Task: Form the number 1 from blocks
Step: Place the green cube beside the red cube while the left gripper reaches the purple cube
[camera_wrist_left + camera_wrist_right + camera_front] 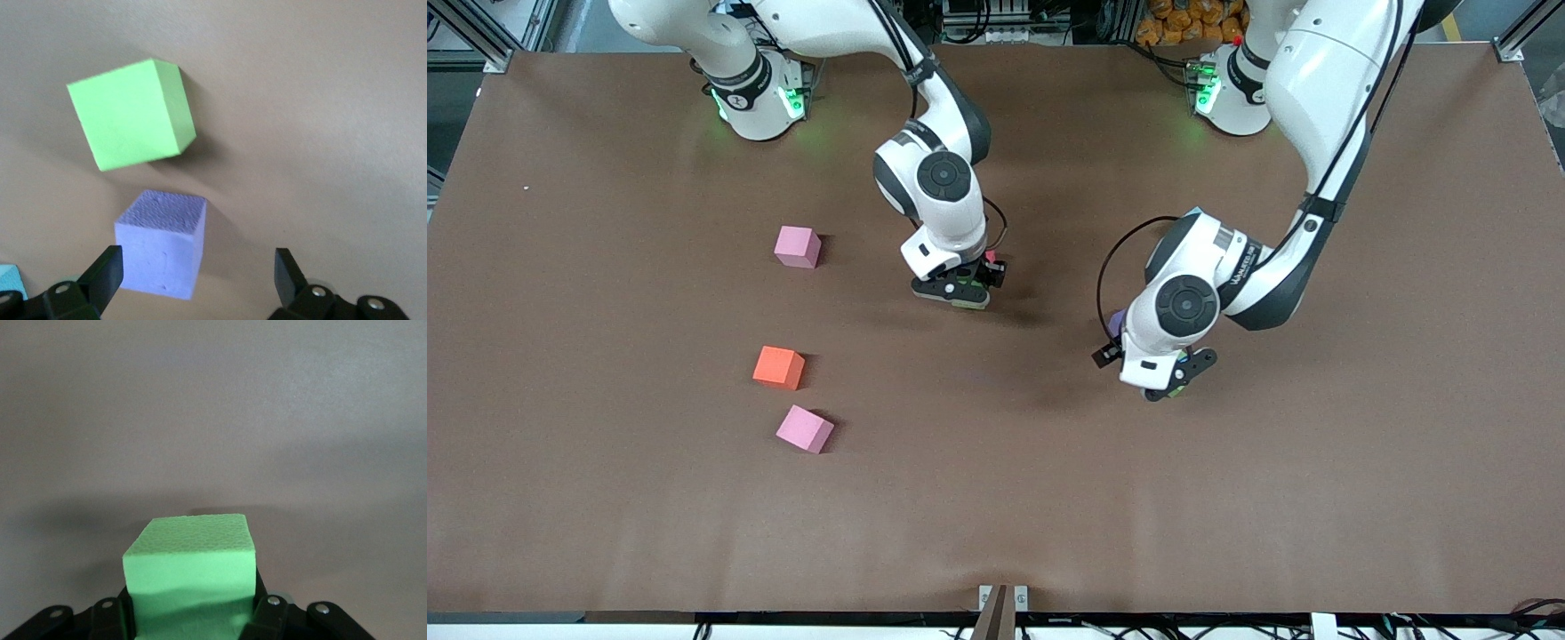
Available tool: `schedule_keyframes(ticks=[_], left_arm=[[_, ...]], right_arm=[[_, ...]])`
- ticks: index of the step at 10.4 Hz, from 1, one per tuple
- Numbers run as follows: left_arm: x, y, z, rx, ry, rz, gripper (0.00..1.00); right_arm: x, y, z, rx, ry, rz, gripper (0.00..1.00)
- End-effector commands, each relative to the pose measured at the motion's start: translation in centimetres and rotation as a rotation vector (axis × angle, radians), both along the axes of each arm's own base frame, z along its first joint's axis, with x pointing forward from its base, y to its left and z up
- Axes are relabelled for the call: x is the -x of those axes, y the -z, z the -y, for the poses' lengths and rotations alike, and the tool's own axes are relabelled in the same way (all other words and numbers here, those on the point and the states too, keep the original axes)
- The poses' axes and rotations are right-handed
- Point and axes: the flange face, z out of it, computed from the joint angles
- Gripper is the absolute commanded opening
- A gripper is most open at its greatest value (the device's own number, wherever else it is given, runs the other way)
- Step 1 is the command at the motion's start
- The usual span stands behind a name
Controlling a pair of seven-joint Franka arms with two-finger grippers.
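My right gripper [960, 292] [190, 617] is shut on a green block [190, 570], held low over the middle of the table. My left gripper [1178, 378] [197, 277] hangs open over a purple block [160, 243], which sits between its fingers [100, 277], close to one of them. A second green block [130, 113] lies just past the purple one, apart from it. The orange block [778, 367] rests toward the right arm's end. A sliver of red [990, 258] shows beside the right hand; I cannot tell whether it is the red block.
Two pink cubes [798, 246] [805, 429] lie on the brown table [996, 498], one farther from the front camera than the orange block and one nearer. A light-blue cube's corner [10, 280] shows by the left gripper.
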Motion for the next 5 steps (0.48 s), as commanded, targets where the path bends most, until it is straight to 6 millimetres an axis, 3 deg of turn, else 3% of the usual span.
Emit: schedule_keyframes(ticks=[1,5], left_arm=[[1.0,-0.4,-1.2,-0.012,-0.048,0.025,1.0],[1.7,2.2,-0.6,-0.035,-0.129,-0.014,1.0]], right_arm=[[0.0,1.0,-1.1,0.011,-0.01,0.03,0.4],[0.8,1.2,-1.6,0.029,-0.066,0.037,0.42]])
